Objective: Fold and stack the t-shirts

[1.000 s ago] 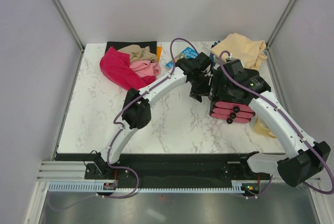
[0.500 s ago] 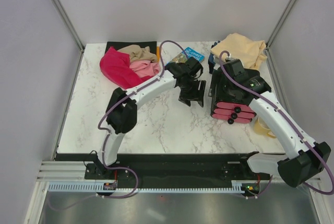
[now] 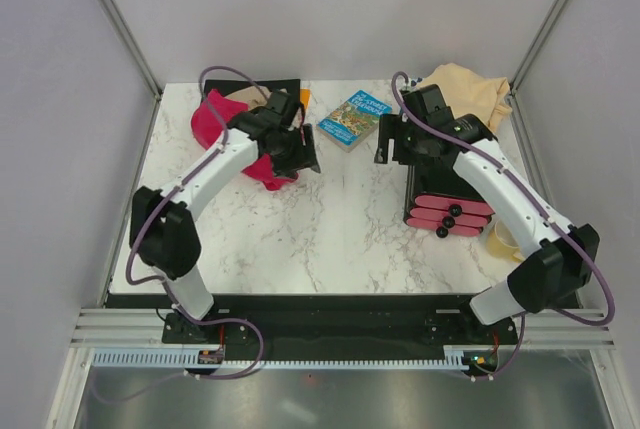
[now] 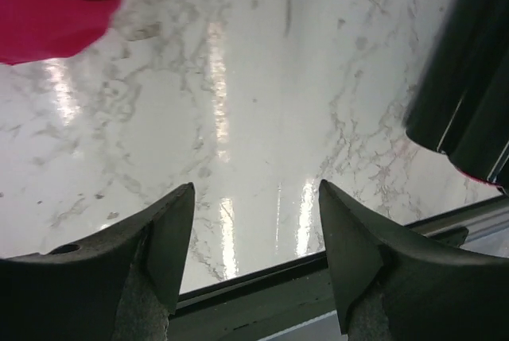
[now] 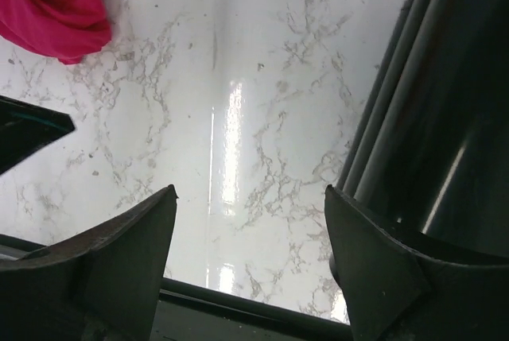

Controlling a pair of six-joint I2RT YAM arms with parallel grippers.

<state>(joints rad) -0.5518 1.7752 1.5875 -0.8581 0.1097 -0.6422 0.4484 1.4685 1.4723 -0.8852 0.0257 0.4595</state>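
A crimson red t-shirt (image 3: 212, 121) lies crumpled at the back left, with a tan-brown t-shirt (image 3: 243, 99) bunched behind it. The pale peach-cream t-shirt (image 3: 465, 89) sits in the back right corner. The pink t-shirt is hidden behind my left arm. My left gripper (image 3: 298, 152) hangs open at the red shirt's right edge, holding nothing; the red cloth (image 4: 48, 3) shows at the top left of the left wrist view. My right gripper (image 3: 386, 142) is open and empty over bare marble, right of the book. Red cloth (image 5: 56, 7) shows far off in the right wrist view.
A blue illustrated book (image 3: 353, 117) lies between the two grippers. A black mat (image 3: 225, 85) sits under the back-left pile. A black object with pink rolls (image 3: 447, 207) stands under my right arm, and a yellowish cup (image 3: 506, 241) is beside it.
My left arm has swung from the table's middle to the left, up to the red shirt. My right arm has pulled back and left, uncovering the black and pink object.
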